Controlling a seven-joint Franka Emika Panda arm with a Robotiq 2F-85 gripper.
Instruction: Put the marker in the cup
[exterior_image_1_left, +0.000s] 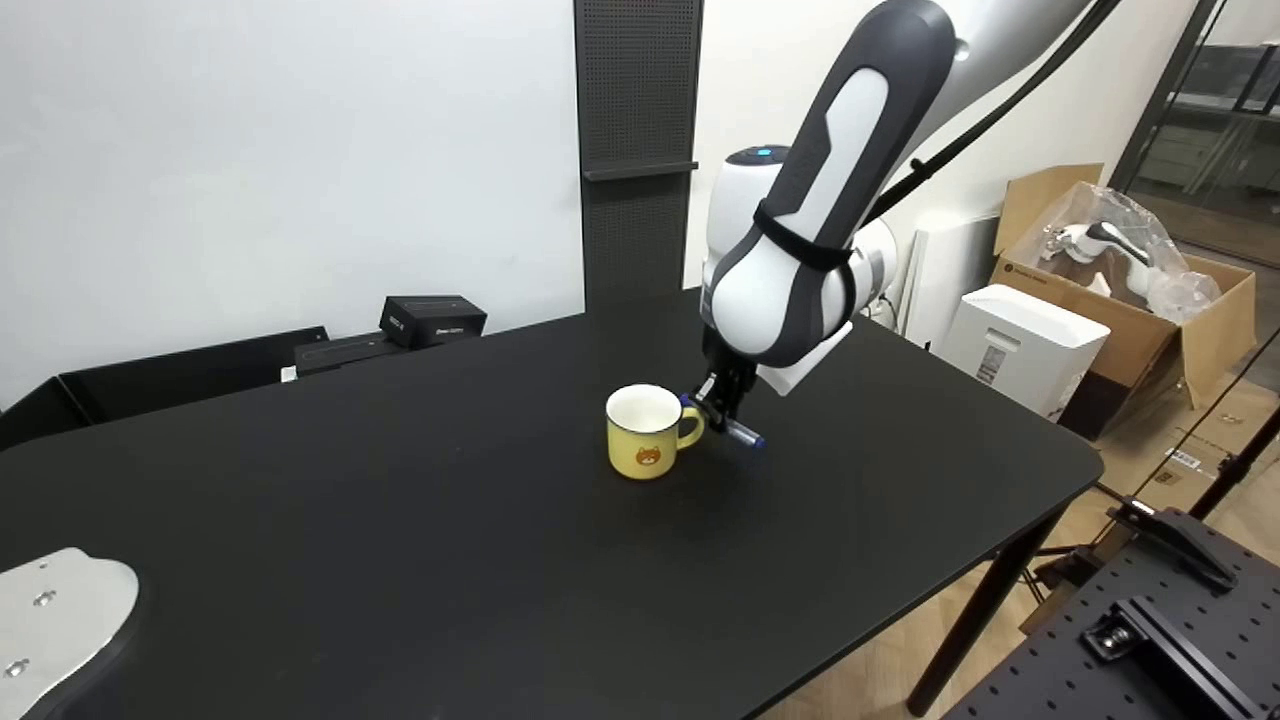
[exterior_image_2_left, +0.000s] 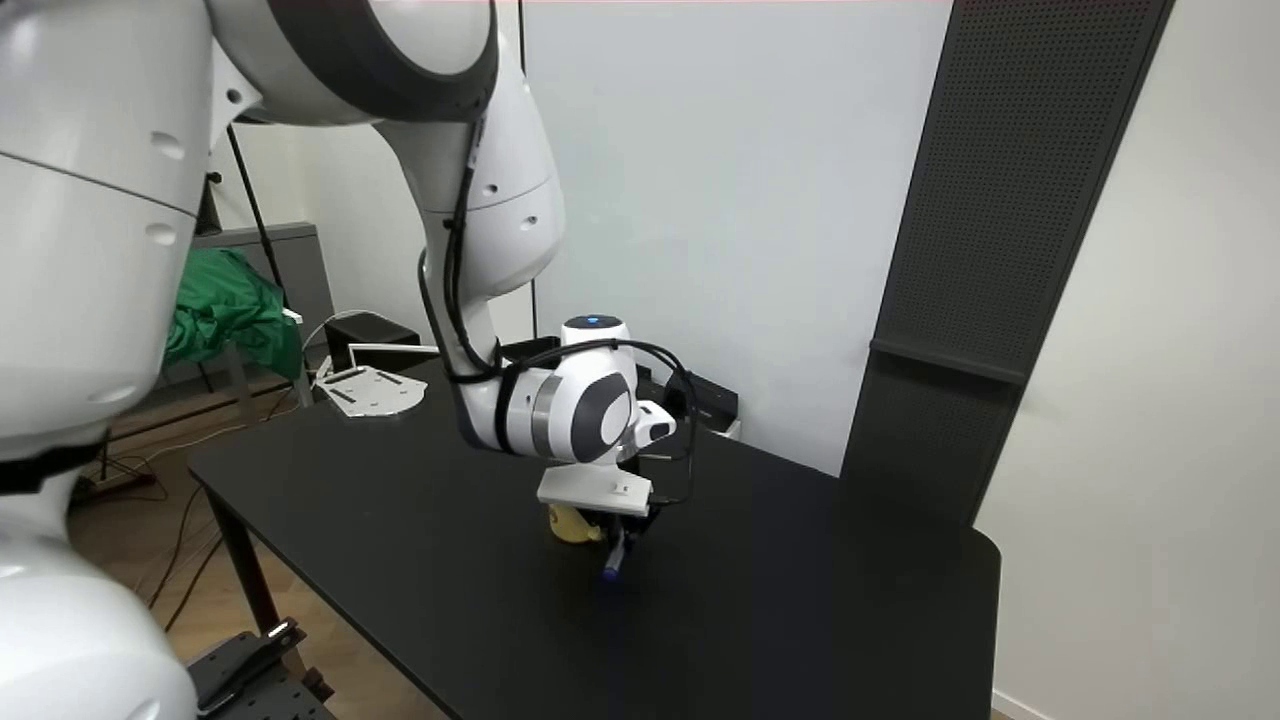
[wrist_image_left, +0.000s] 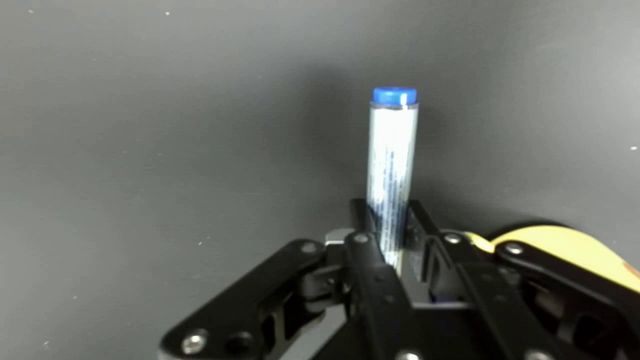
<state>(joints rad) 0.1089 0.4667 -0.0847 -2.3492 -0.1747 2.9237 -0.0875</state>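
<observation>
Tool (wrist_image_left: 387, 210) clamped on the marker (wrist_image_left: 392, 155), blue end toward 12 o'clock in the wrist view. Yellow cup (exterior_image_1_left: 643, 437) upright on the tabletop (exterior_image_1_left: 430, 560), between 8 and 9 o'clock from the tool in an exterior view, handle toward 3.

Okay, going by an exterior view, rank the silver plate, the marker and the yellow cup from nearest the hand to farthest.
1. Marker: gripped in the hand.
2. Yellow cup: just left of it in an exterior view.
3. Silver plate: at that picture's left edge.
</observation>
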